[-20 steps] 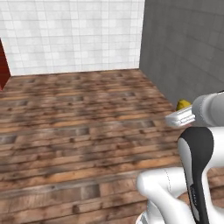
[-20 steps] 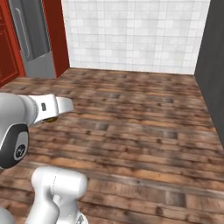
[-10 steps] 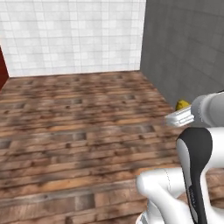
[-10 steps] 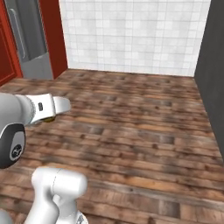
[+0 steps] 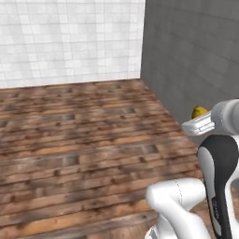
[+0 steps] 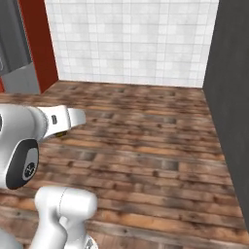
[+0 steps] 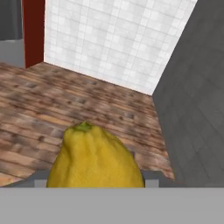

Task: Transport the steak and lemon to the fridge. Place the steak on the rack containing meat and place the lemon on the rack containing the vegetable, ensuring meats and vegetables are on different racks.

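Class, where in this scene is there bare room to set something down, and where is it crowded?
Bare: the wooden plank floor between the white tiled wall and the grey wall. Crowded: the claw, closed around the yellow oval lemon.

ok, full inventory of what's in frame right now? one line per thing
lemon: 1, yellow with a green tip, held in the claw above the floor
floor: 1, brown wood planks, across the room
tiled wall: 1, white, at the far end
grey wall: 1, dark grey, along the robot's right
red panel: 1, red, far left, upright beside the tiled wall
grey panel: 1, grey, left of the red panel; too little shows to say what it is
arm: 1, white with dark joints, low in both base views
claw: 1, shut on the lemon
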